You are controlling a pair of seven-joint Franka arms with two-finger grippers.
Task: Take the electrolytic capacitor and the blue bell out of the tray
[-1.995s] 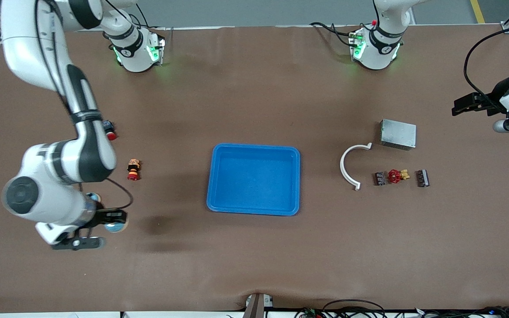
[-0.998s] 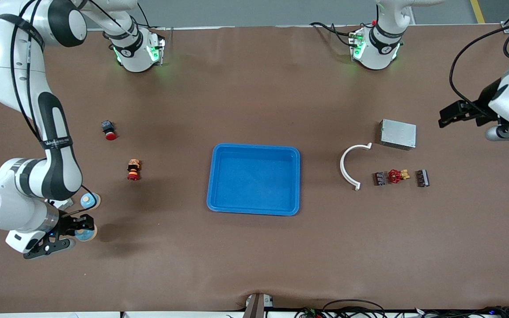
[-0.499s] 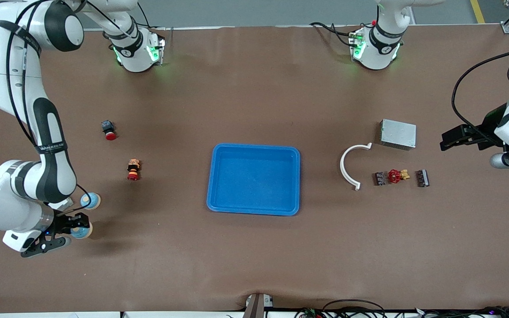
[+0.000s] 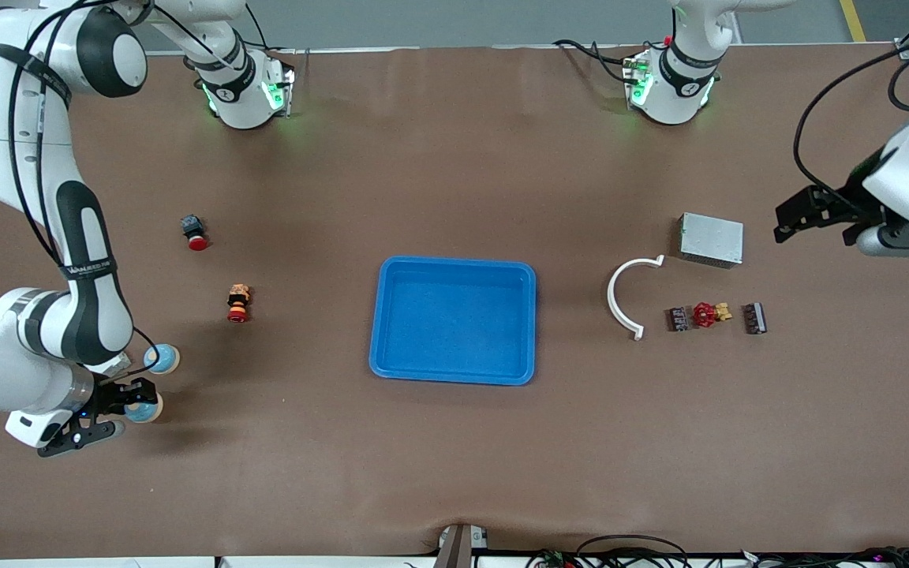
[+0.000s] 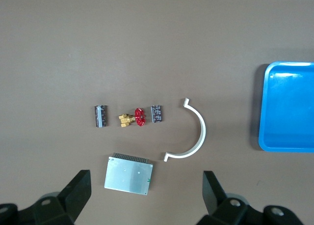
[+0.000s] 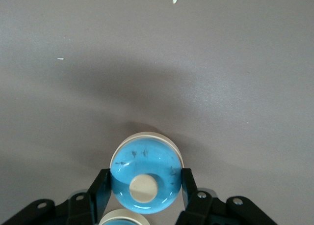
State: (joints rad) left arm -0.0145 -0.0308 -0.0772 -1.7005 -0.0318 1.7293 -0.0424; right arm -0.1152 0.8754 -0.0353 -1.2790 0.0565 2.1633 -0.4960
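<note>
Blue bell [image 4: 142,409] sits clamped in the right gripper [image 4: 132,401] at lower left of the frame, a second bell [image 4: 162,359] just beside; left gripper [image 4: 798,214], fingers apart, hangs near the metal box [image 4: 710,239] at right.

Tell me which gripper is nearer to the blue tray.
Right, narrowly. The right gripper, shut on a blue bell, is near the table's right-arm end, away from the blue tray. The left gripper, open, hangs past the metal box, at the left-arm end.
</note>
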